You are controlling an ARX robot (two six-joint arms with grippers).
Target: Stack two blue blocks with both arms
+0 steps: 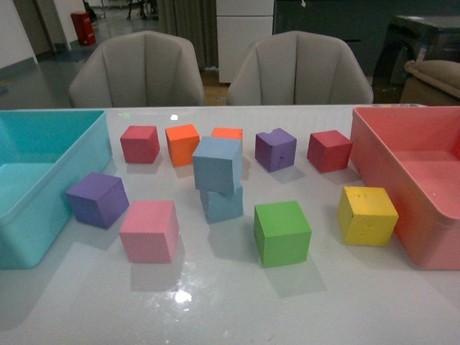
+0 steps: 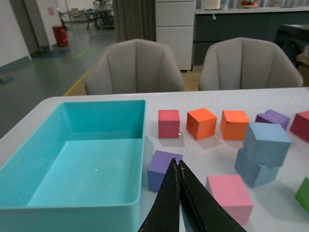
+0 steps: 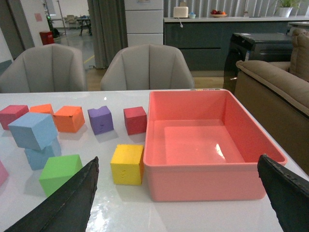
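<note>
Two light-blue foam cubes stand stacked at the table's middle. The upper blue block [image 1: 217, 164] sits turned and slightly tilted on the lower blue block [image 1: 222, 204]. The stack also shows in the left wrist view [image 2: 267, 142] and the right wrist view [image 3: 33, 130]. Neither arm shows in the front view. My left gripper [image 2: 177, 164] is shut and empty, its tips short of the cubes. My right gripper [image 3: 178, 166] is wide open and empty, near the pink bin, with one finger [image 3: 67, 203] at each side of the view.
A teal bin [image 1: 43, 215] stands at the left and a pink bin [image 1: 374, 154] at the right. Round the stack lie red [image 1: 139, 144], orange [image 1: 182, 144], purple [image 1: 275, 149], dark red [image 1: 329, 151], pink [image 1: 149, 231], green [image 1: 282, 233] and yellow [image 1: 367, 215] cubes. Two chairs stand behind the table.
</note>
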